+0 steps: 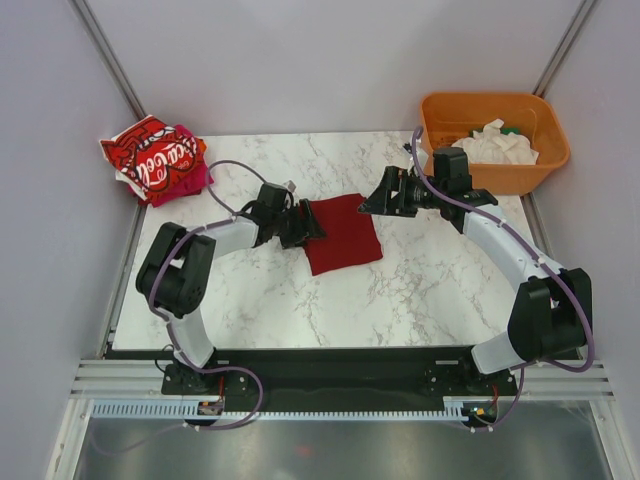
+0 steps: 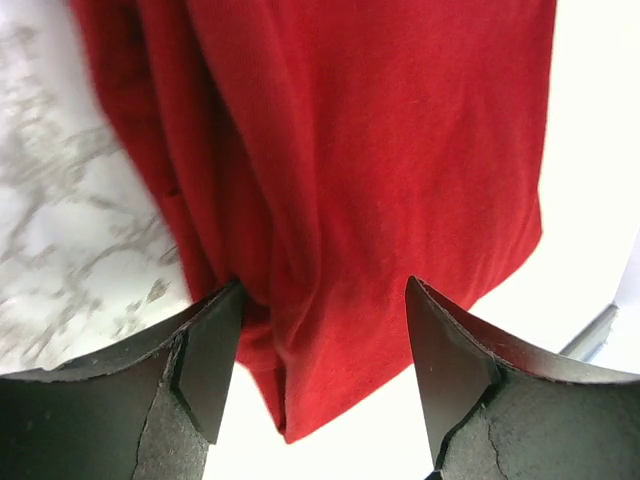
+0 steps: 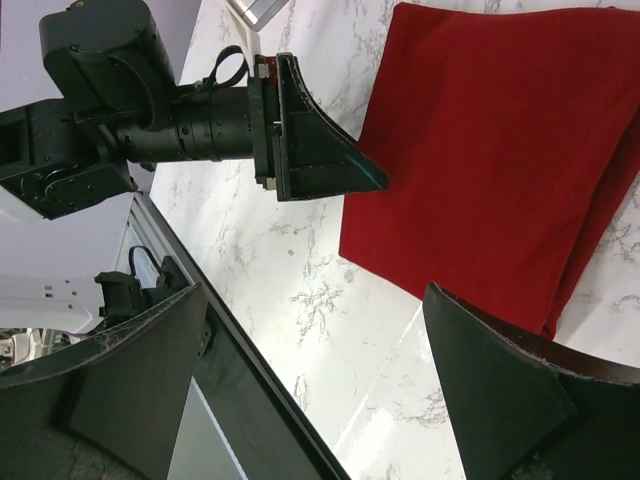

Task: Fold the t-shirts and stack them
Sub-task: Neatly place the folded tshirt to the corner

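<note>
Only partly visible beneath open left gripper, edge of dark red t-shirt; right gripper agape, empty.

Marble table carries a folded dark red tee, a tee stack and an orange tub

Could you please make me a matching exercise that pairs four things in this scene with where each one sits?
Things:
1. dark red t-shirt
2. lettered bright red t-shirt
3. white t-shirt
4. orange tub

Places:
a. far right corner of the table
b. inside the orange tub
c. folded, middle of the table
d. far left corner of the table

Pairs: 1-c, 2-d, 3-b, 4-a
</note>
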